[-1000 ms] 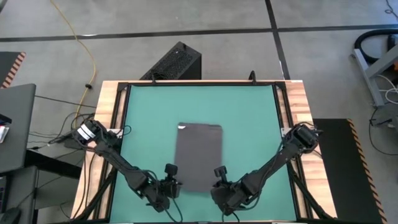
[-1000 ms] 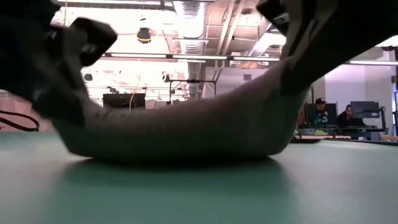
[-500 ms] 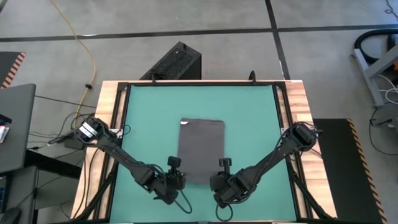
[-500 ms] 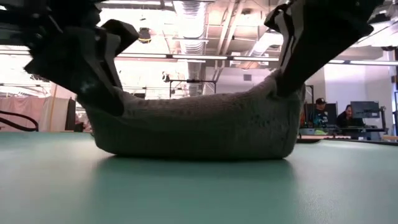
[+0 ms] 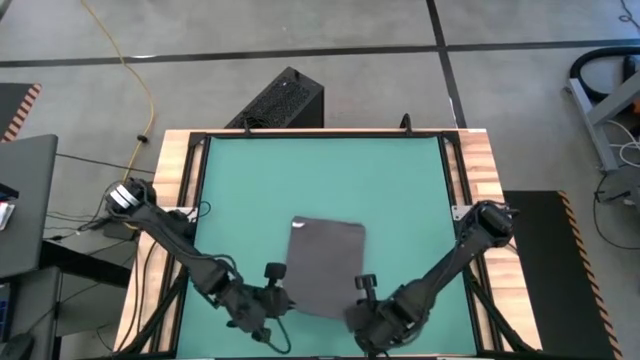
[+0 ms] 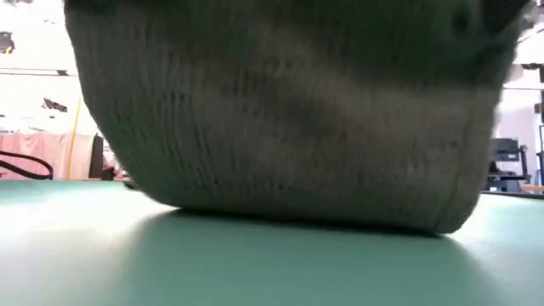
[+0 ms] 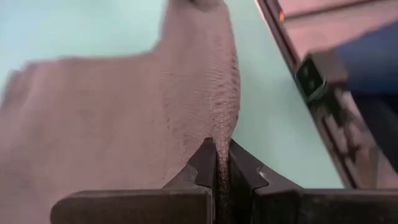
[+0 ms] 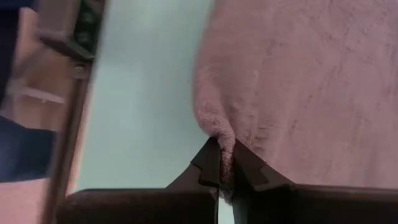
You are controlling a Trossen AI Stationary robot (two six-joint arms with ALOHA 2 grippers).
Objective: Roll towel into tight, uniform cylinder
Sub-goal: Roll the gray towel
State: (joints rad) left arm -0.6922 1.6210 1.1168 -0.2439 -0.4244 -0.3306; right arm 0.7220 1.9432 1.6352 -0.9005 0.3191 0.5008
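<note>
Since earlier frame: towel near edge now lifted toward low camera, filling that view; both my arms drawn back toward near table edge. My left gripper pinches towel's near-left corner, fingers pressed together on cloth. My right gripper pinches near-right corner likewise. Far part of towel lies flat on mat, centre-near; white tag at far-left corner.

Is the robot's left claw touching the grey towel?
Touching. In the left wrist view, the left gripper has its two fingers shut on a pinched fold of the towel, with cloth squeezed between them.
</note>
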